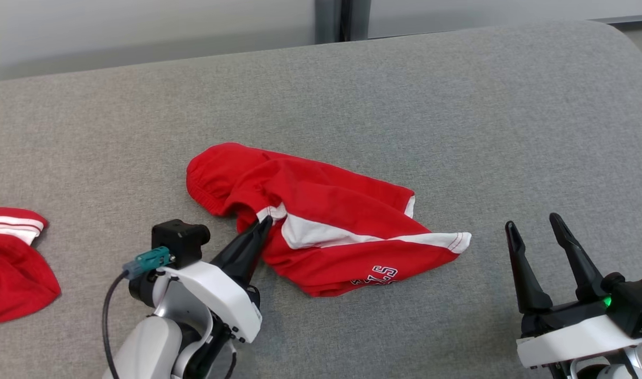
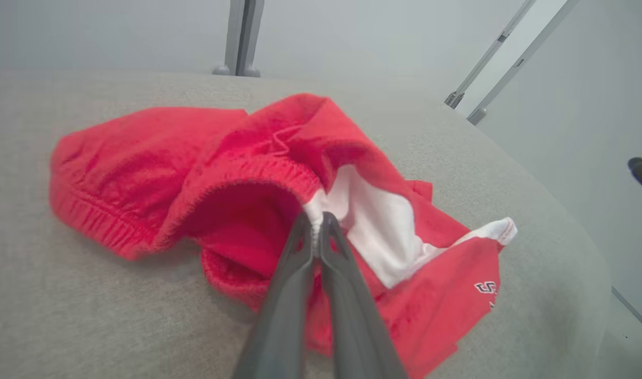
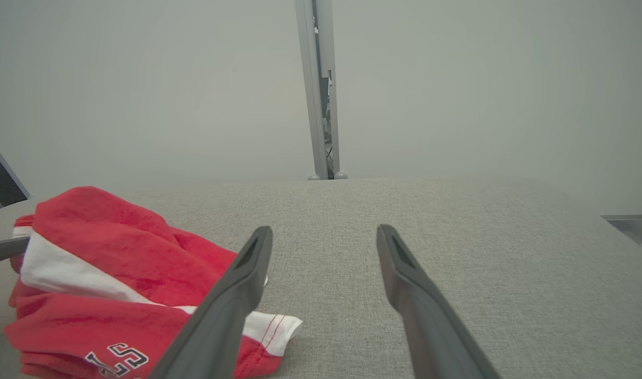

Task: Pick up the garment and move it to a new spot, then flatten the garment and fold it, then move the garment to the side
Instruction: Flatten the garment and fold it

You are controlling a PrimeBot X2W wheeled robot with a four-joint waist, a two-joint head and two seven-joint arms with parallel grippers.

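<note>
Item inspected: one garment (image 1: 321, 210), red shorts of soft knit cloth. It lies crumpled near the middle of the worktop (image 1: 458, 105), nearer my left side than my right.

Material and form: the waistband is ribbed and elasticated, gathered into a rounded, puckered edge at the far left of the heap. White panels run in wedge shapes across the red. One leg hem is white with fine red stitching and comes to a point on the right. Dark-outlined lettering is printed near the front edge, partly folded under.

Left claw (image 1: 263, 223): clenched on the garment. Its two dark tapered fingers meet at their tips, pinching a white seam just beside the waistband opening. The cloth bunches up around the pinch.

Right claw (image 1: 534, 222): released, fingers spread in a V, grasping nothing. It stands apart from the garment, with bare worktop between it and the pointed hem.

Worktop: grey woven covering, fine even grain, rounded far corner.

Other: a second garment (image 1: 10, 263), red with white stripes, lies at the left edge, well apart from the first.
</note>
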